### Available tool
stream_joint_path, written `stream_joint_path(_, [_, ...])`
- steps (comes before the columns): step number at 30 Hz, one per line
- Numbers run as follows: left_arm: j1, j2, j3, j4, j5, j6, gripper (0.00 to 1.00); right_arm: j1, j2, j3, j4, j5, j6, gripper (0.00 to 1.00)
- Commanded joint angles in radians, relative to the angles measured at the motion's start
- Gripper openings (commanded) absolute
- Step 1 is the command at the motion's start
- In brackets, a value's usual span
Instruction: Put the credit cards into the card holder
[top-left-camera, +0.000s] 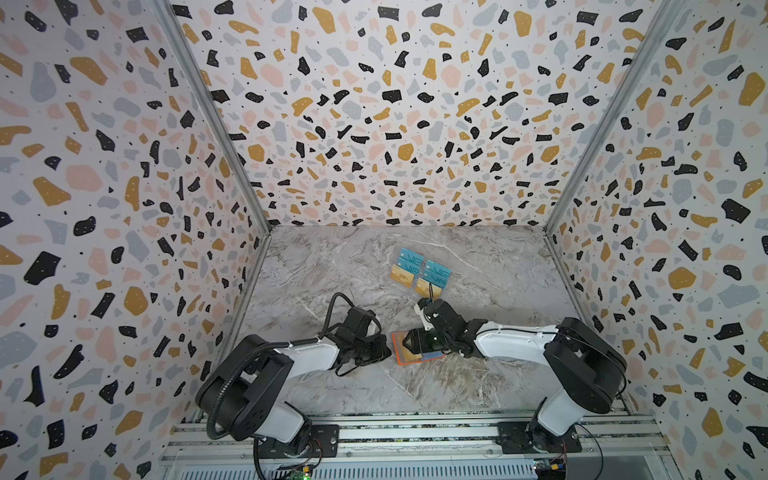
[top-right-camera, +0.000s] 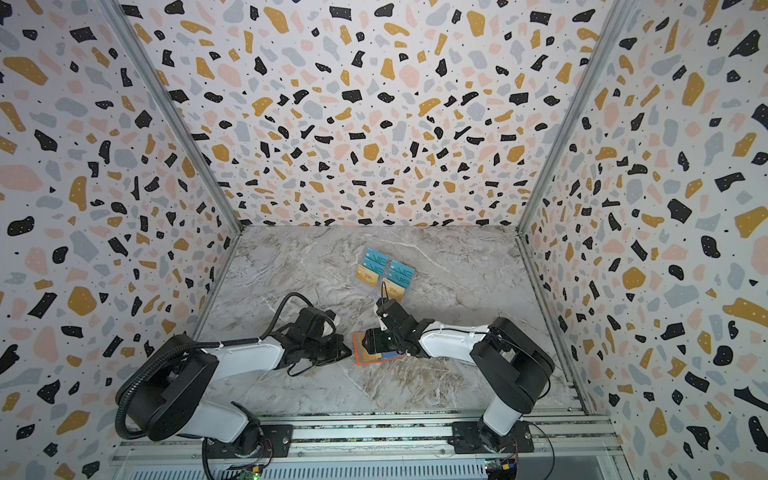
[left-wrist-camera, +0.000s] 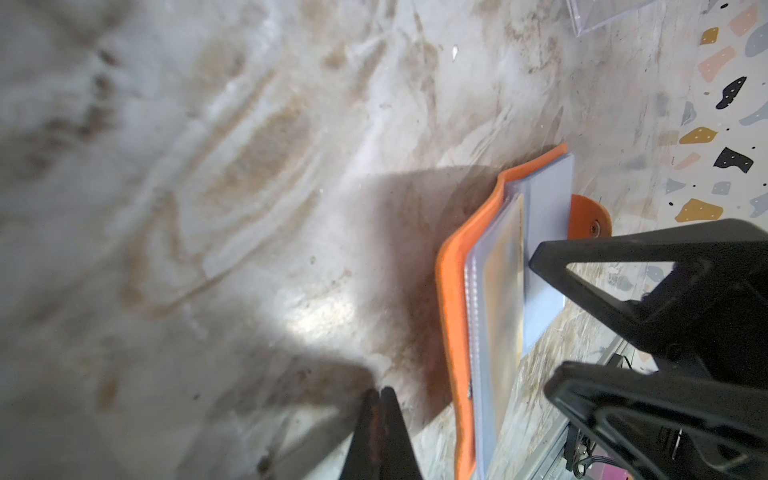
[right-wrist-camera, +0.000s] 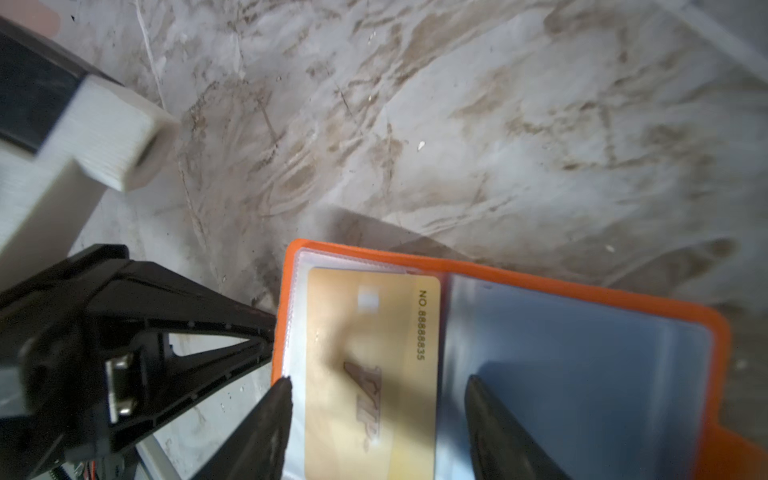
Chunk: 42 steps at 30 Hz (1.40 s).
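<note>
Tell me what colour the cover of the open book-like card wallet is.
The open book-like wallet's cover is bright orange; the right wrist view shows it best.

Marble-look tabletop fills the floor in both top views, and up at twelve o'clock from its centre sit the teal cards marked "VIP", in two short columns side by side inside a clear plastic rack. Terrazzo-patterned walls box the table in at nine, twelve and three o'clock, with bare metal posts in the back corners. Down at six o'clock, a ribbed aluminium rail runs along the near edge.
</note>
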Motion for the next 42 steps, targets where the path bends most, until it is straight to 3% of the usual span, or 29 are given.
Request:
stream_joint_path(1, [-0.004,-0.044,0.016,-0.026,-0.031,0.0,0.0,-0.001,0.013,0.008,0.005,-0.05,-0.011,0.66])
stream_joint_path(12, [-0.004,-0.017,0.043,-0.042,-0.015,0.019,0.0,-0.002,0.059,0.035,0.005,-0.137,-0.004,0.63])
stream_joint_path(22, [-0.005,0.009,0.021,-0.024,-0.009,0.021,0.0,0.01,0.063,0.025,0.071,-0.202,0.088,0.59])
stream_joint_path(29, [0.031,-0.092,0.011,-0.215,-0.106,0.094,0.0,0.01,0.068,-0.001,0.101,-0.197,0.111,0.59])
stream_joint_path(35, [0.055,-0.212,0.017,-0.32,-0.123,0.088,0.16,0.002,0.064,-0.02,0.101,-0.19,0.103,0.59])
stream_joint_path(42, [-0.011,-0.163,0.042,-0.258,-0.104,0.023,0.18,0.001,0.068,-0.014,0.092,-0.189,0.091,0.59])
